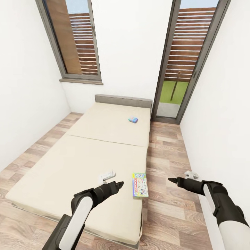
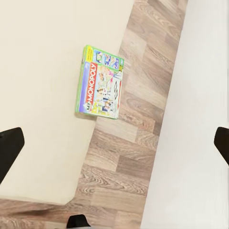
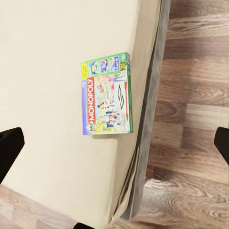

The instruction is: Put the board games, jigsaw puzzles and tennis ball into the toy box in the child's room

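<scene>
A green board game lettered MONOPOLY [image 1: 140, 185] [image 2: 101, 82] [image 3: 107, 94] lies flat at the near right edge of the bed [image 1: 86, 156], slightly overhanging it. A smaller blue board game [image 1: 133, 119] rests on the far half of the mattress, near the headboard. My left gripper [image 1: 119, 183] [image 2: 117, 143] hovers open over the mattress, just left of the Monopoly box. Over the floor to the box's right, my right gripper [image 1: 172, 180] [image 3: 114, 143] is open too, holding nothing. The table, toy box, jigsaw puzzles and tennis ball are out of view.
A narrow strip of wood floor [image 1: 166, 163] runs between the bed and the right wall [image 1: 222, 114]. A glass door [image 1: 177, 83] stands at the back right and a window [image 1: 74, 38] at the back left. More floor [image 1: 45, 139] lies left of the bed.
</scene>
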